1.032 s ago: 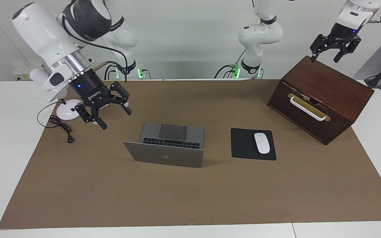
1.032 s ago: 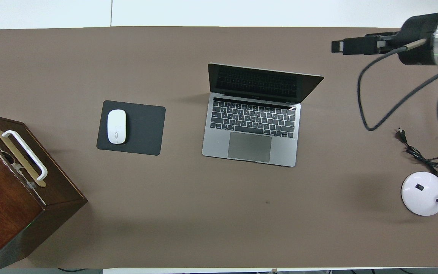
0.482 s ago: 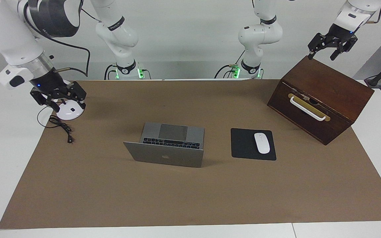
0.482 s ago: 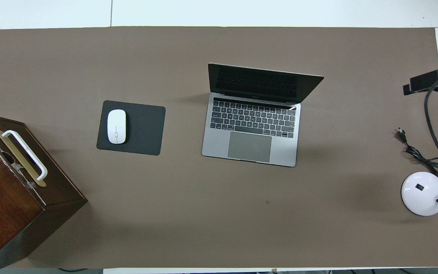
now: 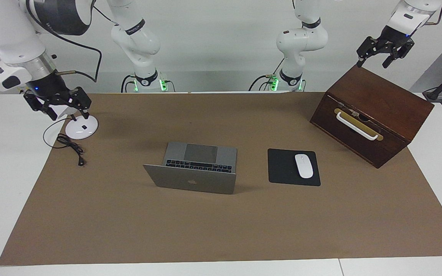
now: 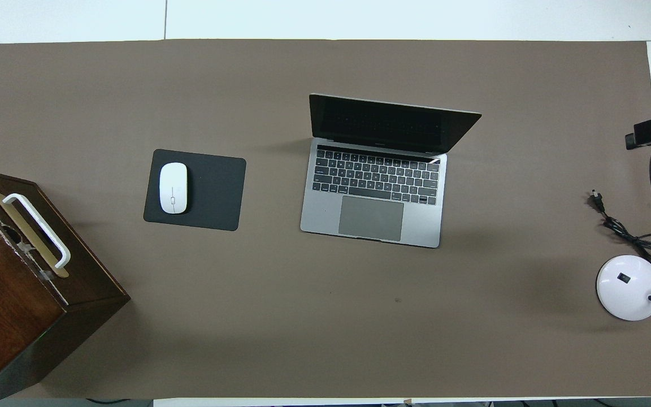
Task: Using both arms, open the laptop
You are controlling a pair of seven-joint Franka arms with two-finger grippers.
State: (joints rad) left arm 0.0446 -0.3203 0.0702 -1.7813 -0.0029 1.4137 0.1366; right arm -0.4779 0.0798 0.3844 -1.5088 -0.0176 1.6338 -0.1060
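You have a brown mat [image 5: 129, 230] covering most of the table. The largest thing on it is the dark wooden box [image 5: 378, 99], in the upper part of the facing view at the left arm's end. Its lid is shut, so you cannot see what is inside. A white handle [image 5: 357, 126] on a brass plate sits on the face turned toward the camera.

The laptop [image 5: 196, 180] stands open at the centre of the frame. Its lid is raised with the logo toward the facing camera. In the overhead view the laptop [image 6: 376, 186] shows a dark screen, black keys and a grey trackpad. Neither gripper touches it.

The left gripper [image 5: 373, 63] hangs in the top corner of the facing view, just above the box's upper corner, with its fingers spread wide and nothing in them. The right gripper [image 5: 68, 114] hangs at the other upper edge, over a white round lamp base [image 5: 81, 130], with its fingers also apart and empty.

Between the laptop and the box lies a black mousepad [image 5: 282, 168] with a white mouse [image 5: 304, 165] on it. A thin black cable [image 5: 71, 147] trails from the lamp base toward the lower part of the frame.
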